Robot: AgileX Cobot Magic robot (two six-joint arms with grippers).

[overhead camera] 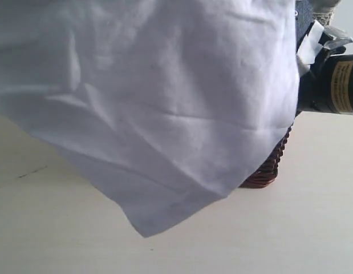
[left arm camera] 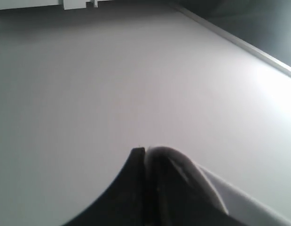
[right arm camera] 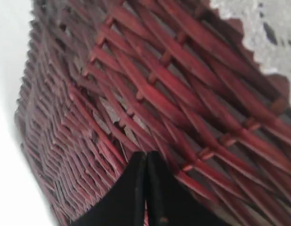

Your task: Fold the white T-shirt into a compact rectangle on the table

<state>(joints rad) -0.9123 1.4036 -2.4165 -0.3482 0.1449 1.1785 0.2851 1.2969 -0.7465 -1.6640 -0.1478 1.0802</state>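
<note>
2 jaw pairs together: left gripper on white T-shirt, corner down toward table; right gripper empty beside basket.

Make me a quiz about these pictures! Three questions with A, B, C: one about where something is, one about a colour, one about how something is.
1. Where is the basket?
A. peeking out from behind the shirt
B. on top of the shirt
C. hanging in the air

2. What colour is the basket?
A. blue
B. reddish brown
C. green

3. How is the right gripper?
A. wide open
B. holding a cup
C. shut

Answers:
1 A, the shirt hangs in front and hides most of it.
2 B, its woven strips look reddish brown.
3 C, its two fingers press together with nothing between them.
</note>
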